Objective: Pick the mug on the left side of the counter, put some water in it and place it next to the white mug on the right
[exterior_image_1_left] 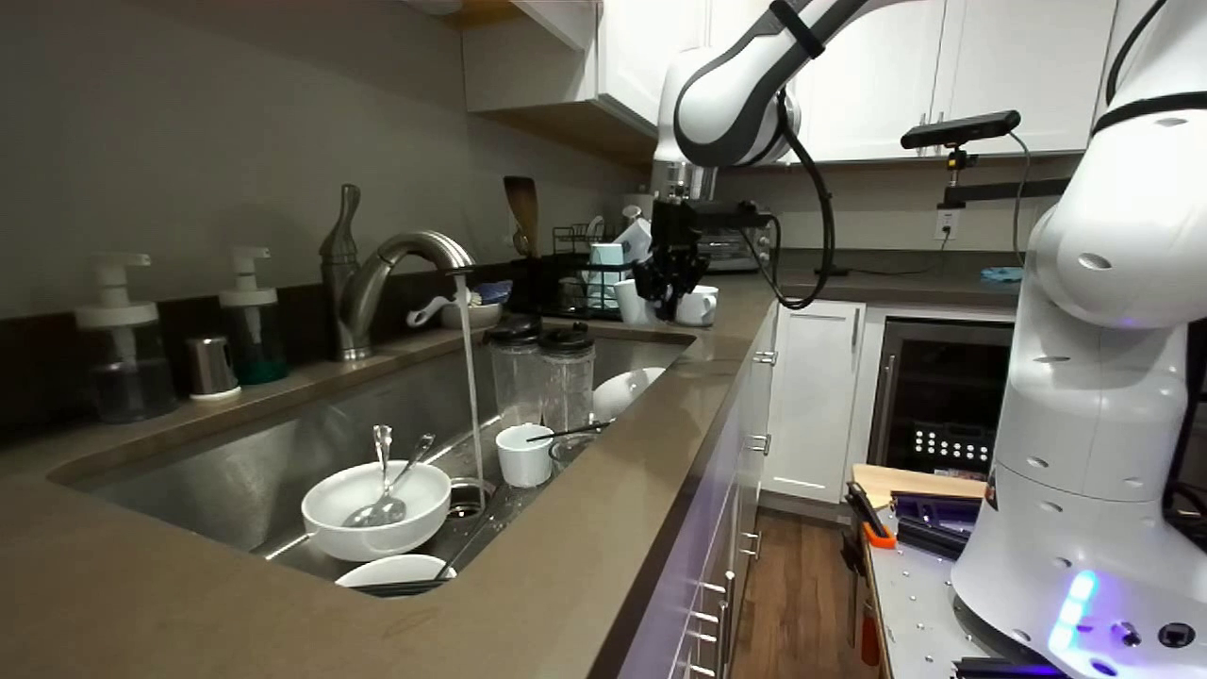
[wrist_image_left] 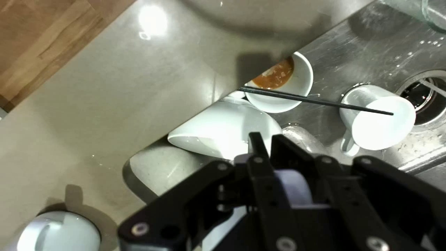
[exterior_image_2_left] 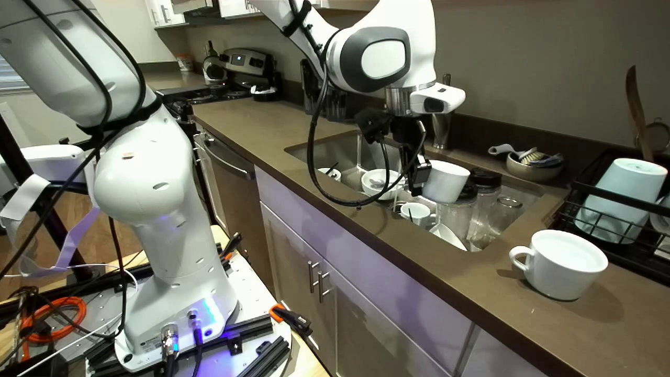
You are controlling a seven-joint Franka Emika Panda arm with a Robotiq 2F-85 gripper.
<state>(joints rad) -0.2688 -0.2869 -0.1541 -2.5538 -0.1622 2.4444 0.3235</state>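
Pincer (exterior_image_2_left: 417,175): clamped on the mug (exterior_image_2_left: 445,181), right of centre in an exterior view; the exact spot gripped is hidden.
Mug: held in the air, slightly tilted, mouth upward; its contents cannot be seen.
White mug (exterior_image_2_left: 562,275): stood upright on the surface (exterior_image_1_left: 594,538), right side of the same frame, handle turned toward the frame's left; apart from the held mug; seen at lower left in the wrist view.
Dish rack (exterior_image_2_left: 649,206): placed on the surface at the right edge of the frame, with a pale cup (exterior_image_2_left: 625,186) propped in it.
Sink (exterior_image_1_left: 236,500): set into the surface, left to centre in an exterior view; a white bowl (exterior_image_1_left: 377,539) with spoons and two dark-lidded jars (exterior_image_1_left: 566,387) are held in it.
Faucet (exterior_image_1_left: 424,247): turned on, upper left; water (exterior_image_1_left: 468,377) is poured into the sink.
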